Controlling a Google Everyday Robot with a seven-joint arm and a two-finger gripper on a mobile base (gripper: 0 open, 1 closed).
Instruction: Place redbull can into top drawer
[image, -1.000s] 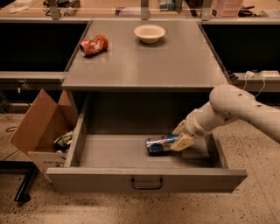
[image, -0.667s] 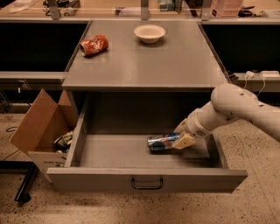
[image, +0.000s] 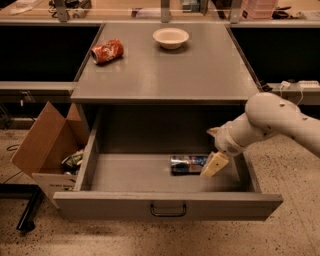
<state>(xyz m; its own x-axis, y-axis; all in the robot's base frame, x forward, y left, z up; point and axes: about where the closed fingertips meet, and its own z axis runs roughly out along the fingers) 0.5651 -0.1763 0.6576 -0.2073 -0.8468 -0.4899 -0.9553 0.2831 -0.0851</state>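
camera view. the top drawer stands pulled fully open beneath the cabinet top. the redbull can lies on its side on the drawer floor, right of the drawer's middle and nearer its right wall than its left. the gripper reaches into the drawer from over that right wall. the claw appears released: its lower finger sits against or just beside the can's right end, the other is raised toward the drawer's back, and the can is not between them. outside the drawer, a red-orange can and a bowl rest on the cabinet top above it, and a cardboard box stands to its left.

judged hazards: the placement looks essentially done, so the risk lies in the retreat. a lower finger dragged sideways could nudge the can and set it rolling across the drawer floor. an arm lifted straight up could strike the cabinet top's edge overhanging the drawer's back, and one swung out low could catch the drawer's right wall.
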